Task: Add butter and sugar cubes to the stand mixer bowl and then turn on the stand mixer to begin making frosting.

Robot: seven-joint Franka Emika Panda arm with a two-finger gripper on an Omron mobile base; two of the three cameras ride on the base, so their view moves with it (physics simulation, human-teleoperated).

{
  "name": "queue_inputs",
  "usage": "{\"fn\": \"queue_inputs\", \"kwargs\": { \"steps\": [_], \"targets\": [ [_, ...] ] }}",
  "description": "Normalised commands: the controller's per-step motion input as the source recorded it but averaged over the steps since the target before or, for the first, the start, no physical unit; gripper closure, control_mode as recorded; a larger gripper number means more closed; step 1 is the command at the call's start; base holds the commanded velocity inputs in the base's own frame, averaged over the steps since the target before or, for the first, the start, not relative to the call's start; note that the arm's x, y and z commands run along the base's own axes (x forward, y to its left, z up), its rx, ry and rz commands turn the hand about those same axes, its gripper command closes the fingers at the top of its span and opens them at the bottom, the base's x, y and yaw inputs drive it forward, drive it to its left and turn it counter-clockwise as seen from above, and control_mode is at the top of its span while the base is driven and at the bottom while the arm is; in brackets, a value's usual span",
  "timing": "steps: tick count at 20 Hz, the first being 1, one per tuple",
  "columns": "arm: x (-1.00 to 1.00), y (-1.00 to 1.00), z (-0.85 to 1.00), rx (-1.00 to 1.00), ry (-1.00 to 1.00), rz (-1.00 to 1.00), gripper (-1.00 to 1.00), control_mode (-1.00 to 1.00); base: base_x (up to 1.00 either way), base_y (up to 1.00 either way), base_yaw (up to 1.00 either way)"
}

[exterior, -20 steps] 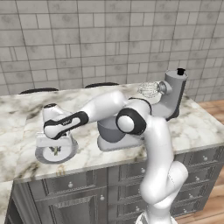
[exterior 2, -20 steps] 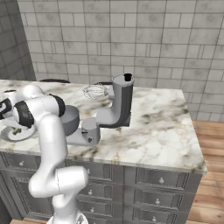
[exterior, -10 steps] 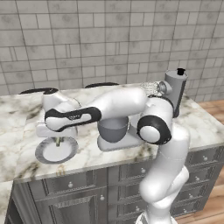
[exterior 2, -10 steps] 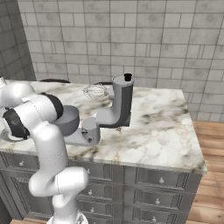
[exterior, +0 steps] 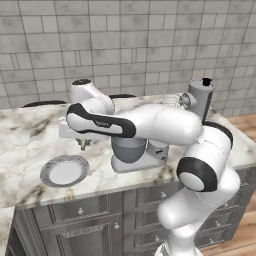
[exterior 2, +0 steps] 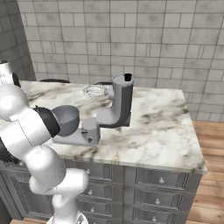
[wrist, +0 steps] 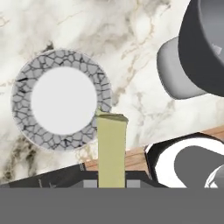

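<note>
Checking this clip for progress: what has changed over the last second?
The gripper, shut on the butter, lifted off the plate and swung toward the bowl. The plate, bowl and mixer stayed put.

My arm [exterior: 150, 122] reaches left across the counter [exterior: 30, 150]. My gripper [exterior: 83, 144] hangs well above the counter, between the plate [exterior: 64, 170] and the bowl. The bowl [exterior: 128, 149] sits on the mixer [exterior: 200, 100] base, behind my arm.
</note>
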Motion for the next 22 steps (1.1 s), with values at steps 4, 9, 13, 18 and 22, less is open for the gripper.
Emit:
{"fn": "queue_inputs", "kwargs": {
  "steps": [4, 9, 13, 18, 22],
  "targets": [
    [0.04, -0.73, 0.56, 0.04, 0.00, -0.06, 1.00, -1.00, 0.00, 0.00, 0.00],
    [0.22, -0.75, 0.15, 0.01, 0.01, -0.05, 1.00, -1.00, 0.00, 0.00, 0.00],
    [0.44, -0.67, 0.00, 0.00, 0.00, -0.05, 1.00, -1.00, 0.00, 0.00, 0.00],
    [0.41, -0.56, -0.03, 0.00, 0.00, -0.03, 1.00, -1.00, 0.00, 0.00, 0.00],
    [0.32, -0.26, -0.13, 0.00, 0.00, -0.01, 1.00, -1.00, 0.00, 0.00, 0.00]
  ]
}}
